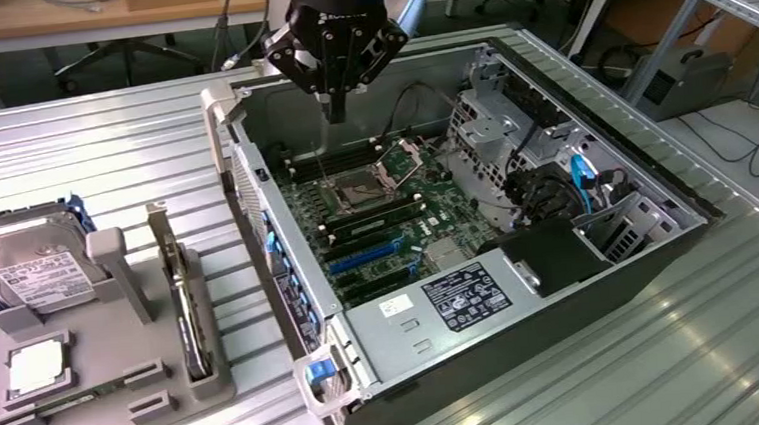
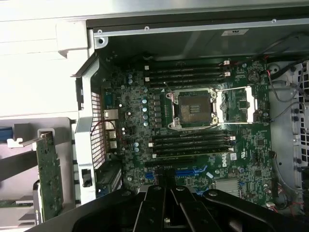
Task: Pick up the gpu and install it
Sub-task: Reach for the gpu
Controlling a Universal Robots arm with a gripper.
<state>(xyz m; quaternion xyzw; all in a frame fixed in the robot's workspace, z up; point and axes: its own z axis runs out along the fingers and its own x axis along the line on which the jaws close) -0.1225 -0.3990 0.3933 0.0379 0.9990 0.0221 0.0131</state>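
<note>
In the exterior view the gripper (image 1: 333, 107) hung over the open computer case (image 1: 614, 126), above the far end of the motherboard (image 1: 394, 221). Its fingers were pressed together and it held nothing. The gpu (image 1: 194, 316) stood on edge in a slot of the grey holder (image 1: 101, 422), outside the case at the exterior view's left and well apart from the gripper. A hard drive (image 1: 35, 267) and a CPU chip (image 1: 36, 367) sat in the same holder.

In the wrist view the gripper (image 2: 163, 186) was shut just over the blue expansion slots (image 2: 186, 171), with the CPU socket (image 2: 193, 108) beyond it. The gpu (image 2: 49, 176) showed past the case's perforated wall (image 2: 94, 125), upright, with its metal bracket (image 2: 21, 141) at one end.

By these pictures the pick-up had not begun. To do it well, the jaws would have to spread before descending — wide enough to straddle the thin card. They should close on its flat faces near the middle of the upper edge, clear of the bracket. A straight lift would keep the card from binding in its slot — and from knocking the holder's neighbouring posts.
</note>
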